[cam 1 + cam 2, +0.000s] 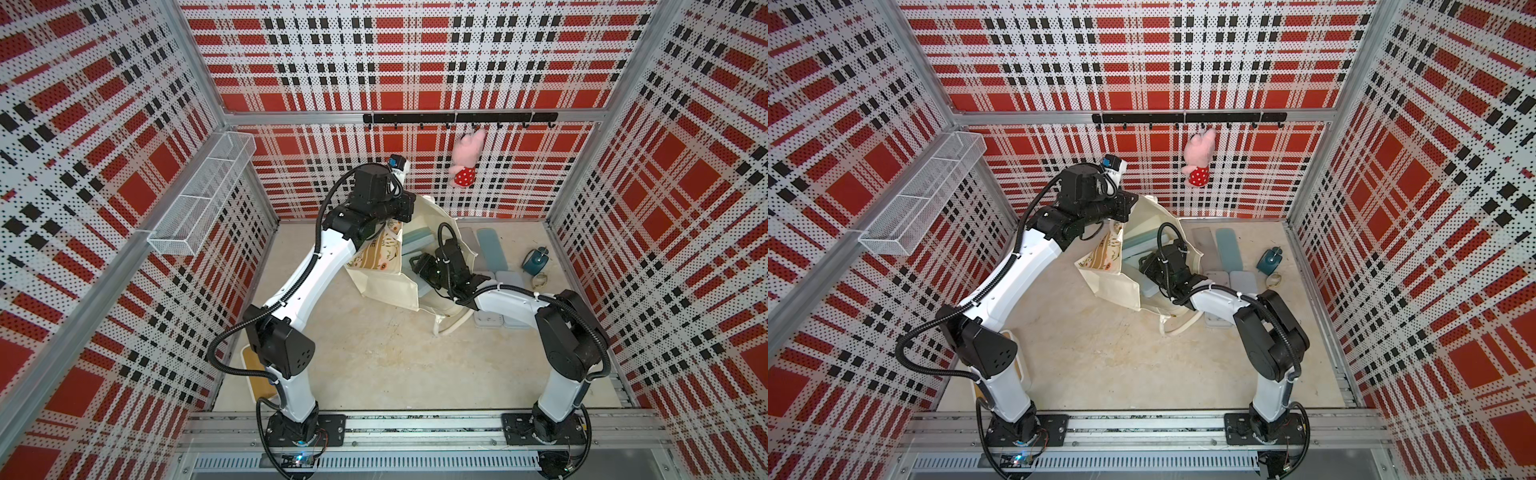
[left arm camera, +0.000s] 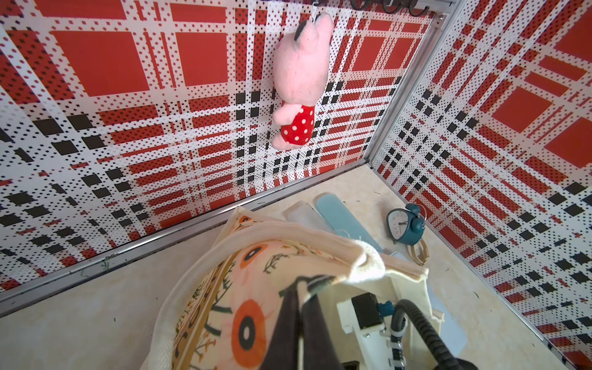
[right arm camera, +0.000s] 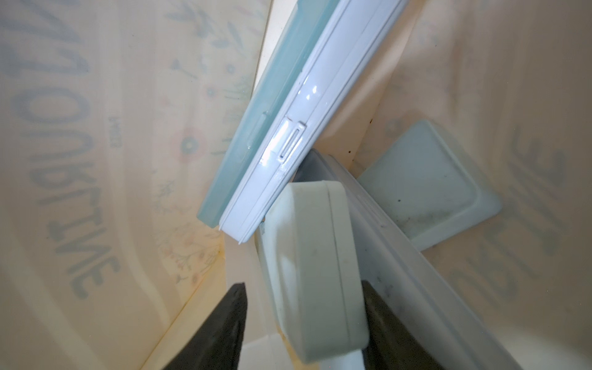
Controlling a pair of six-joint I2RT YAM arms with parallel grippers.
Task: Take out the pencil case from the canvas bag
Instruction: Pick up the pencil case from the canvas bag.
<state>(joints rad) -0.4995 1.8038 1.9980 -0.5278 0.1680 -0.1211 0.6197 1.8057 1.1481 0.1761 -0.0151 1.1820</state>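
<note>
Right, the extraction looked only partly done. The canvas bag (image 1: 386, 286) sagged open near the middle of the table (image 1: 374, 365), and the pencil case (image 3: 307, 230), a pale cream box with rounded corners, sat down inside it, not yet lifted. Around it in the bag leaned a white case (image 3: 298, 128) with a latch, a teal case (image 3: 243, 128) behind that, and a long grey case (image 3: 403, 262) alongside. A blue case (image 1: 492, 249) lay out on the table just beside the bag. What was left, I judged, was the squeeze, the lift and the carry clear of the mouth. As for pose, the left arm reached high over the bag, and the left gripper (image 2: 304, 285) was pinched tight on a fold of its cream rim, holding the mouth up. The right arm bent low with its wrist plunged into the opening, so both top views hid its tip. In the wrist view the right gripper (image 3: 302, 285) straddled the case with jaws apart: one dark finger (image 3: 384, 320) sat against its side, while the other finger (image 3: 217, 326) showed a sliver of gap. No grip yet.
</note>
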